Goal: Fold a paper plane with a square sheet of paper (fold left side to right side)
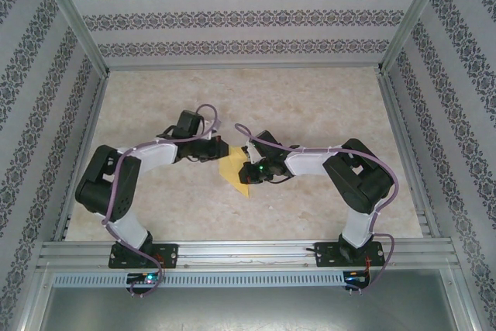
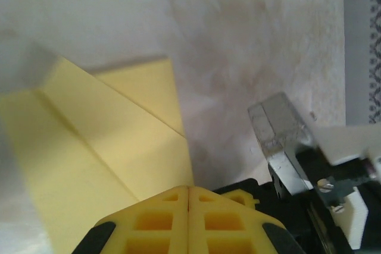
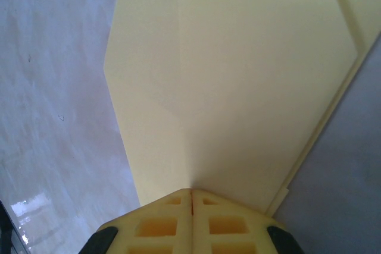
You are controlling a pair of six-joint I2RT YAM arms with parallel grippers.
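Right end effector (image 3: 191,197): closed, pads meeting, and the paper (image 3: 238,87) runs straight into the seam, so it's pressing the sheet down on the bench.
Left end effector (image 2: 188,197): also closed pad to pad. The paper comes right up to its tips, but the view is too tight to say whether it pinches an edge or just sits against it.

The paper sits mid-bench between the two tips. It's already creased: the left wrist view has diagonal flaps folded over, and the right wrist view has one straight line down the middle. The part under the right lies flat on the bench (image 1: 310,106), with shadow along its edge.

Handling, my read:
- Very light and thin. It flops wherever it's unsupported, and any stray bend stays as a crease.
- It's stiffer where the layers are doubled, so grip there or at an outer corner, not on a single-ply middle.
- It slides easily on the smooth bench, so one side must pin it while the other carries the left edge over to the right.
- It tears if both pull apart, so keep it slack.
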